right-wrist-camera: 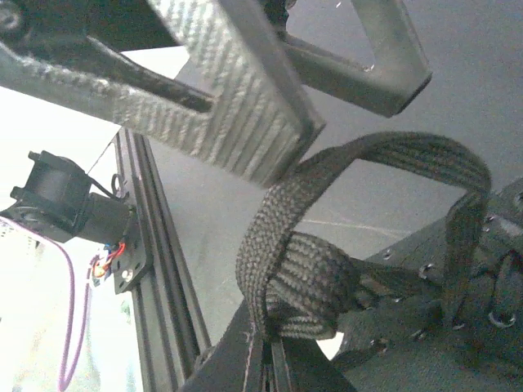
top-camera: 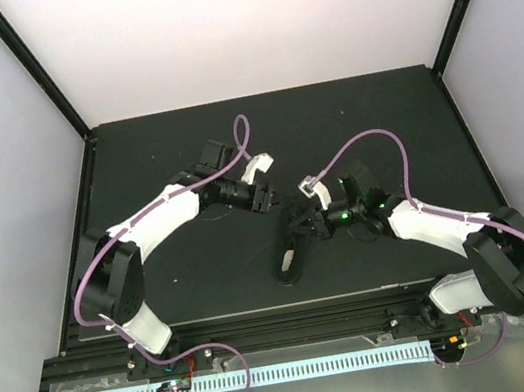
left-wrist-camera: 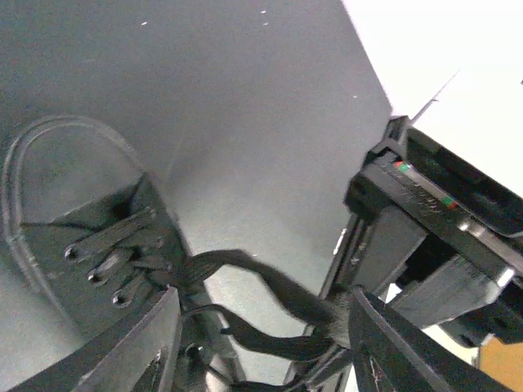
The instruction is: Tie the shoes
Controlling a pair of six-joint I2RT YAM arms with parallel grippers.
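Observation:
The small black shoe (top-camera: 289, 256) lies on the black mat between the arms, heel toward the near edge. In the left wrist view the shoe (left-wrist-camera: 78, 204) is at the left, and its black laces (left-wrist-camera: 282, 298) loop out to the right between my left gripper's (left-wrist-camera: 263, 300) wide-open fingers. My left gripper (top-camera: 266, 199) hovers just behind the shoe. My right gripper (top-camera: 309, 222) is at the shoe's right side. In the right wrist view it (right-wrist-camera: 274, 351) is shut on a bunched lace loop (right-wrist-camera: 327, 278), and a lace strand (right-wrist-camera: 384, 151) arcs up under the left gripper's ribbed finger (right-wrist-camera: 237, 98).
The black mat (top-camera: 380, 114) covers the table, with a black frame rail (right-wrist-camera: 155, 269) along its near edge. White walls stand behind and at both sides. Purple cables (top-camera: 374, 141) run along both arms.

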